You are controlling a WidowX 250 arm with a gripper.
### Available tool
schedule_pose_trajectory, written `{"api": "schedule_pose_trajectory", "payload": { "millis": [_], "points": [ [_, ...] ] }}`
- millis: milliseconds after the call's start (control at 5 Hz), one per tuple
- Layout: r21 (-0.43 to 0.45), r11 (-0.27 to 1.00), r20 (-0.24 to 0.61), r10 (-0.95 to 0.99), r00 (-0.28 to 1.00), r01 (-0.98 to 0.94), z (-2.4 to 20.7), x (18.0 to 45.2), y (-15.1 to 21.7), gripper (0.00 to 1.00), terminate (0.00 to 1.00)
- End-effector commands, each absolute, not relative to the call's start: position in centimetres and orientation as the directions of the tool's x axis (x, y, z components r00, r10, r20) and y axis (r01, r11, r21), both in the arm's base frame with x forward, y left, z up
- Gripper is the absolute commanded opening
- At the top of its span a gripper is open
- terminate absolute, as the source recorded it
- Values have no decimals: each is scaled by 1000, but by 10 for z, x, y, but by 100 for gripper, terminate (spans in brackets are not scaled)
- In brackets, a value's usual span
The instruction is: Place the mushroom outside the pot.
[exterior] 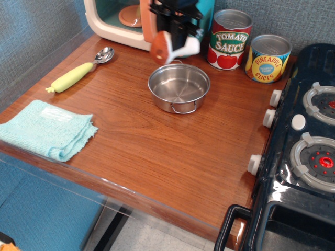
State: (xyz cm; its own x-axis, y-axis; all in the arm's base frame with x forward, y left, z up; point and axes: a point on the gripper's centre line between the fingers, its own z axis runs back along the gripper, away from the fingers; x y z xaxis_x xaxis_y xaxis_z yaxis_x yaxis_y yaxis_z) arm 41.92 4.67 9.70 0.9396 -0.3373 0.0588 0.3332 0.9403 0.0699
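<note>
My black gripper (174, 37) hangs at the top centre, shut on the mushroom (166, 47). The mushroom lies sideways in the fingers, its reddish-brown cap to the left and its white stem to the right. It hangs in the air above the far rim of the pot (178, 88). The pot is a shallow shiny steel pot with a wire loop handle at the front. It stands on the wooden table and nothing is in it.
A tomato sauce can (230, 39) and a pineapple slices can (267, 58) stand behind the pot to the right. A toy microwave (120, 22) is behind the gripper. A yellow-green-handled spoon (78, 71) and a folded teal cloth (47, 128) lie left. A toy stove (306, 141) borders the right.
</note>
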Motion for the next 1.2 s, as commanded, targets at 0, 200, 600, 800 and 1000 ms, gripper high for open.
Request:
{"api": "schedule_pose_trajectory", "payload": {
  "millis": [0, 200, 600, 800, 1000],
  "points": [
    [129, 958, 48, -264, 963, 256, 115, 393, 100, 0, 0],
    [130, 962, 18, -243, 970, 239, 104, 386, 113, 0, 0],
    [160, 968, 13, -197, 980, 192, 108, 383, 131, 100, 0],
    [161, 973, 28, -169, 985, 163, 113, 380, 138, 100, 0],
    [161, 975, 42, -162, 986, 153, 119, 377, 140, 100, 0]
  ]
}}
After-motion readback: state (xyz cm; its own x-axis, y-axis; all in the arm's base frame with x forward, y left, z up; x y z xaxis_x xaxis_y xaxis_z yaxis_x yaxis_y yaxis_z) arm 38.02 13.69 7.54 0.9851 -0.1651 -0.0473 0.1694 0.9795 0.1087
